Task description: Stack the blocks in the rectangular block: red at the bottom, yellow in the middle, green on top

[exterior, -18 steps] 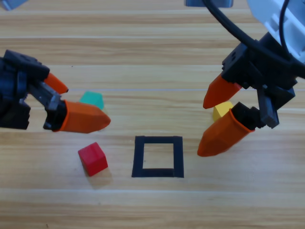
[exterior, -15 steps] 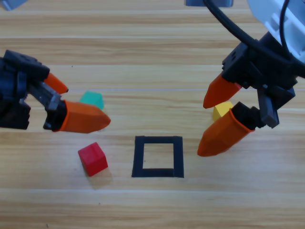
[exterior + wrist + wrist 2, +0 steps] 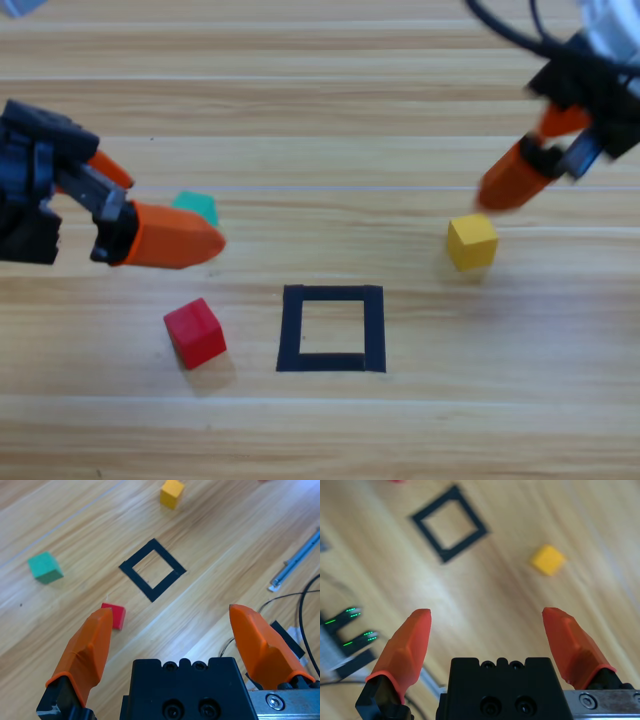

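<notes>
The left gripper (image 3: 160, 210) hangs left of the black tape square (image 3: 331, 328), its faceted orange jaws wide apart and empty. Left of the square sit the teal-green cube (image 3: 196, 207) and red cube (image 3: 195, 332); the yellow cube (image 3: 472, 242) lies to its right. The right gripper (image 3: 540, 150), spread wide and empty, hovers beyond the yellow cube.

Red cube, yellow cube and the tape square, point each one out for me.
red cube (image 3: 194, 332), high view, its top face
yellow cube (image 3: 471, 241), high view, its top face
tape square (image 3: 290, 328), high view, its left tape strip
</notes>
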